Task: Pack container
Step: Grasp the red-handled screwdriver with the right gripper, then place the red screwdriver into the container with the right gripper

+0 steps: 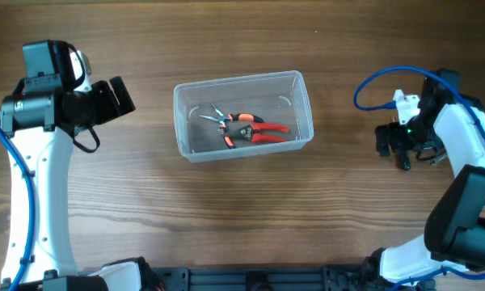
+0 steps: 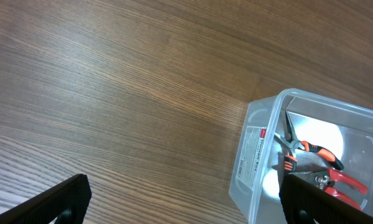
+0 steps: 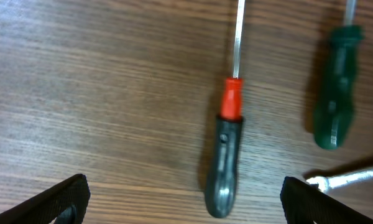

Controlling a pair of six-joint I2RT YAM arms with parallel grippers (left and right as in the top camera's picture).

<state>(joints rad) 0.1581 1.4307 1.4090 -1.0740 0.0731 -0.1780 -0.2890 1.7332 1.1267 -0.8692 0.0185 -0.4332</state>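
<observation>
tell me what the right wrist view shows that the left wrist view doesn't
Only the right wrist view: a black-and-red screwdriver, a green-handled screwdriver and the end of a silvery metal tool, all lying on the wood.
Only the left wrist view: the clear container, with orange-handled pliers inside it.
Both: the wooden table, and each arm's own open claw, the left claw and the right claw, with dark fingertips spread at the lower corners, holding nothing.

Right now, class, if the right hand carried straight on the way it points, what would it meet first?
Probably the black-handled screwdriver, lying on the table directly ahead of the open right hand; how far off it lies is unclear.
</observation>
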